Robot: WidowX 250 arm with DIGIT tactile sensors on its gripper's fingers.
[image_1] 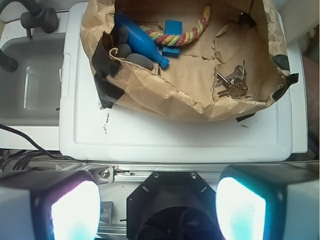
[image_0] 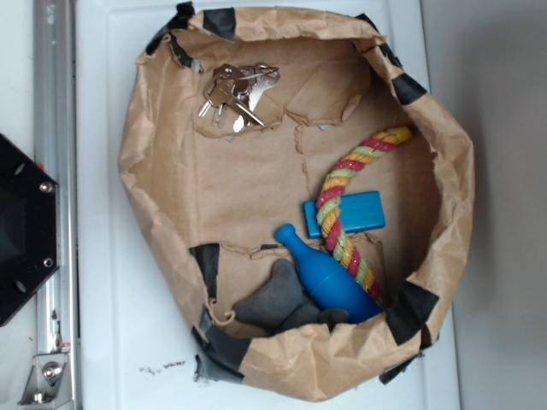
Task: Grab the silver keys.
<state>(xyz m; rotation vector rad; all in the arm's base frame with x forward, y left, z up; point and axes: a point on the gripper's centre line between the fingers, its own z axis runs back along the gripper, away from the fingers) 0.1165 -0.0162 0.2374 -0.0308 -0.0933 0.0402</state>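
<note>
A: Several shiny silver metal keys (image_0: 237, 94) on a ring lie fanned in the brown paper-lined basket (image_0: 171, 184), at its wall, well apart from the gripper (image_1: 157, 207).

B: I see its fingers spread. Keys are stiff, light, slippery; I'd pinch the bunched middle.

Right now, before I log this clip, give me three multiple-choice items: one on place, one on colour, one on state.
1. Where do the silver keys lie?
A. on the white lid outside the bag
B. inside the brown paper bag, apart from the toys
C. under the rope

2. What colour is the bottle-shaped toy?
A. blue
B. red
C. green

3. What is the gripper doing?
A. clamping the keys
B. holding the rope
C. open, holding nothing

Key: 1 B, the keys sit alone near the bag's wall; 2 A, it is plainly blue; 3 C, both fingers stand wide apart outside the bag.
</note>
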